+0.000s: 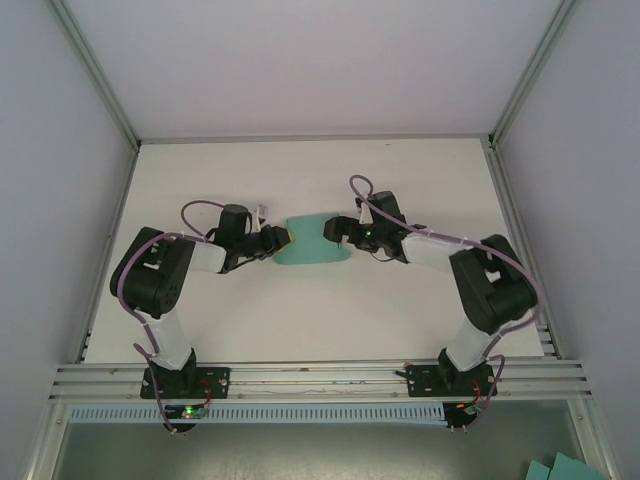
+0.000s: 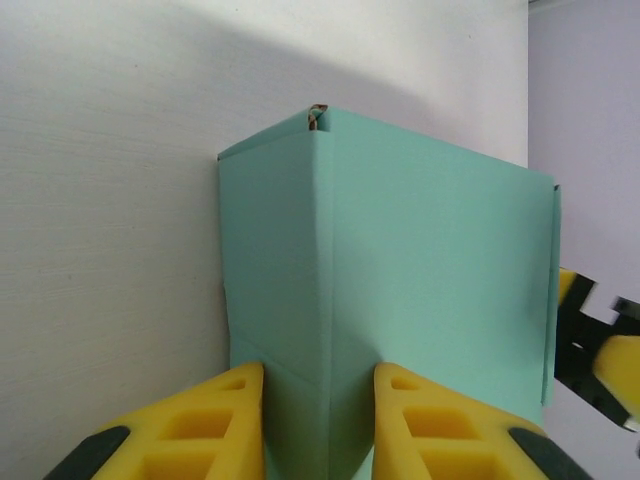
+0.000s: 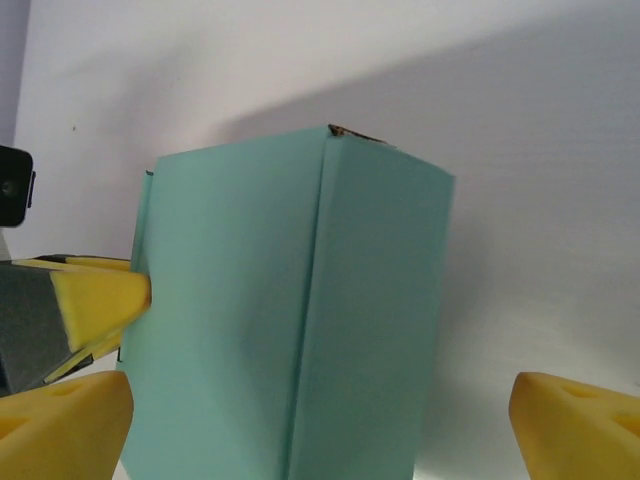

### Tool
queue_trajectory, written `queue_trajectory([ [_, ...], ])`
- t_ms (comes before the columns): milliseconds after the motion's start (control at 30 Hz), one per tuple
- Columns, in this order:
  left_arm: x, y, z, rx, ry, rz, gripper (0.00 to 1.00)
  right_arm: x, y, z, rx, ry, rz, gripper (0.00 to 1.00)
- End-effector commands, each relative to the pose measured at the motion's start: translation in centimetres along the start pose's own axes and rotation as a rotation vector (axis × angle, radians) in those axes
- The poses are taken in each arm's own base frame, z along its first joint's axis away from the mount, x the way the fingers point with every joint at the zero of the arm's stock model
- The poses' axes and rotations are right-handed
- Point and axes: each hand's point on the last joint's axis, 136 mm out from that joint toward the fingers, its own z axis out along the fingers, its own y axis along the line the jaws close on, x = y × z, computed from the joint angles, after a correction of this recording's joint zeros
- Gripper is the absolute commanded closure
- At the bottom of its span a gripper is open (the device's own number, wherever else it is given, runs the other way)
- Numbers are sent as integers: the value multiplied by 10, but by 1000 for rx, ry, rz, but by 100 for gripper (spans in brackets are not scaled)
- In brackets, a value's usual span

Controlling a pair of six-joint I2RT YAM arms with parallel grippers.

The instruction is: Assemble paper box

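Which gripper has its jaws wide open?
The right gripper: its jaws stand far apart with the paper box between them; the left gripper pinches its creased corner.

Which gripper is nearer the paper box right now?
Left. The left gripper pinches the paper box at its fold; the right gripper sits open around it, one finger well clear.

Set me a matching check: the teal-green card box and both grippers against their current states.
1 thin teal-green card paper box
2 left gripper
3 right gripper

A jaws spread wide either side of the box
B creased into a ridge, between the two arms
C jaws pinching the box's fold

Pairs: 1-B, 2-C, 3-A
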Motion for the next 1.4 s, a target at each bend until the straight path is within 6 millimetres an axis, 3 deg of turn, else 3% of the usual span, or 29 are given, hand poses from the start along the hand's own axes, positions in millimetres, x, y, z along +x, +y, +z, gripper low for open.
queue_trajectory([
  [0,25,47,-3,-130,42,-102,75,-4,23,11,-165,32,62,10],
  [133,22,41,-3,-93,28,-84,75,-5,41,21,-306,69,104,17],
  [300,17,28,-5,-45,4,-49,72,-5,42,19,-355,47,136,49],
  [400,8,12,-11,-20,-26,21,64,-7,39,8,-352,28,137,54],
  [433,3,5,-15,-22,-43,51,56,-8,39,4,-350,21,136,54],
  [533,-10,-18,-26,-56,-94,191,16,-7,32,-8,-323,22,160,54],
  [600,-15,-37,-35,-104,-124,325,0,-5,25,-16,-297,26,186,55],
  [700,-18,-71,-50,-198,-183,580,0,-1,15,-27,-264,46,261,56],
  [767,-9,-99,-57,-210,-213,782,0,2,10,-36,-247,77,346,57],
  [867,32,-139,-59,-151,-166,1133,0,6,8,-50,-216,153,494,58],
  [933,69,-152,-57,-102,-88,1381,0,8,10,-62,-185,175,545,60],
  [1033,87,-152,-54,-172,-33,1579,0,9,16,-83,-168,183,635,63],
  [1200,99,-142,-40,-224,75,1657,0,14,26,-107,-165,247,742,63],
  [1367,88,-139,-25,-301,22,1735,0,24,35,-112,-175,308,790,62],
])
